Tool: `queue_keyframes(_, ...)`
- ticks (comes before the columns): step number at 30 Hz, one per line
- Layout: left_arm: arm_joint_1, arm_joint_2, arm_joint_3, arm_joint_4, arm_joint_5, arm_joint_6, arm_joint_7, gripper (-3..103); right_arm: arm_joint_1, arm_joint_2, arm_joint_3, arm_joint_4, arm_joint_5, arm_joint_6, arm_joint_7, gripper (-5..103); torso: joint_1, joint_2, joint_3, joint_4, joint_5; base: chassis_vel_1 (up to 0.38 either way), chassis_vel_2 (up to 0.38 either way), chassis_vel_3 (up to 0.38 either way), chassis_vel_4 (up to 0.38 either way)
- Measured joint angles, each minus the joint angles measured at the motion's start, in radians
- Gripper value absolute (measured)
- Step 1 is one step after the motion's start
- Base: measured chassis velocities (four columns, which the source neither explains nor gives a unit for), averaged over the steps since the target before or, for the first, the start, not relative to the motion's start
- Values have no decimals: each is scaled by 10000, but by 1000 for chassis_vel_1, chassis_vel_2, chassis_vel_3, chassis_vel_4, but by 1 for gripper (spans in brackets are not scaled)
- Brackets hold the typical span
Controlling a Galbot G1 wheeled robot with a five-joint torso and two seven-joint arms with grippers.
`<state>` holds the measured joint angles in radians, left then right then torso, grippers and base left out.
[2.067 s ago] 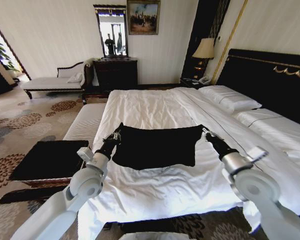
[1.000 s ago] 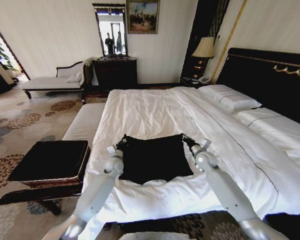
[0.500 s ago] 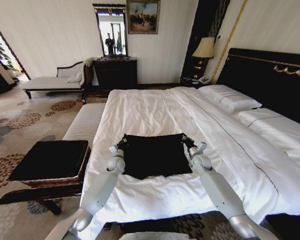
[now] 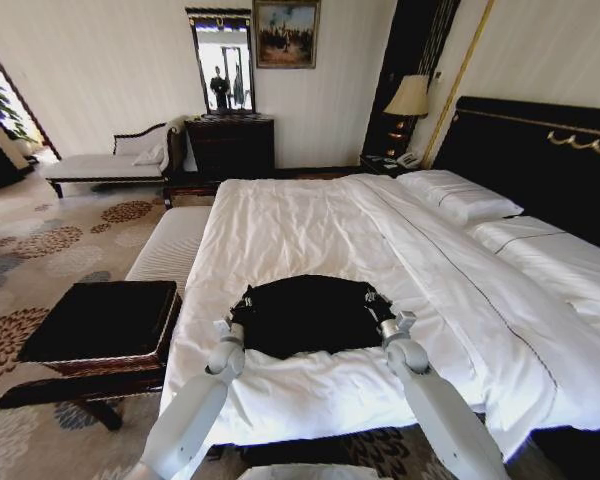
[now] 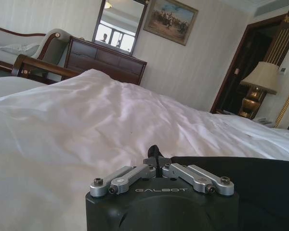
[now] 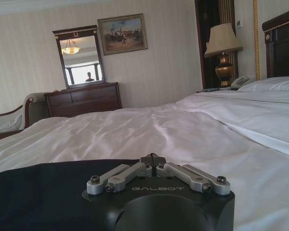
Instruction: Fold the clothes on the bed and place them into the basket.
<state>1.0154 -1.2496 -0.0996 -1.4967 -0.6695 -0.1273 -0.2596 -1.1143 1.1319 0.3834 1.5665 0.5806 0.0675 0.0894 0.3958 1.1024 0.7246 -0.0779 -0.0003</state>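
the black t-shirt (image 4: 308, 315) lies on the white bed (image 4: 300, 220). the left gripper (image 4: 243, 302) pinches its left edge and the right gripper (image 4: 372, 298) pinches its right edge. the basket (image 4: 100, 325) sits on a dark wooden bench to the left

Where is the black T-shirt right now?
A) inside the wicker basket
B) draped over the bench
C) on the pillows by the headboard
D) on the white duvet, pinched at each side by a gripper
D: the black T-shirt lies on the bed, with the left gripper and right gripper shut on its two side edges.
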Motion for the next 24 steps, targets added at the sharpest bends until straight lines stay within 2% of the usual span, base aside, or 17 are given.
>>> queue_keyframes(10,1164,736,-126,-1293,-19,-144,-65,0,-1670,53,511,903,-248,289,-41,0,0,0,-1,-2,2,0,0,0,0)
queue_keyframes(17,1739,729,-48,-1705,648,-257,-172,0,-2274,255,696,1148,-340,435,-76,0,2,0,1,2,1,0,0,0,0)
queue_keyframes(24,2019,932,7,-2118,960,-286,-237,0,-2612,376,918,1240,-346,536,-107,0,3,-1,1,1,3,0,0,0,0)
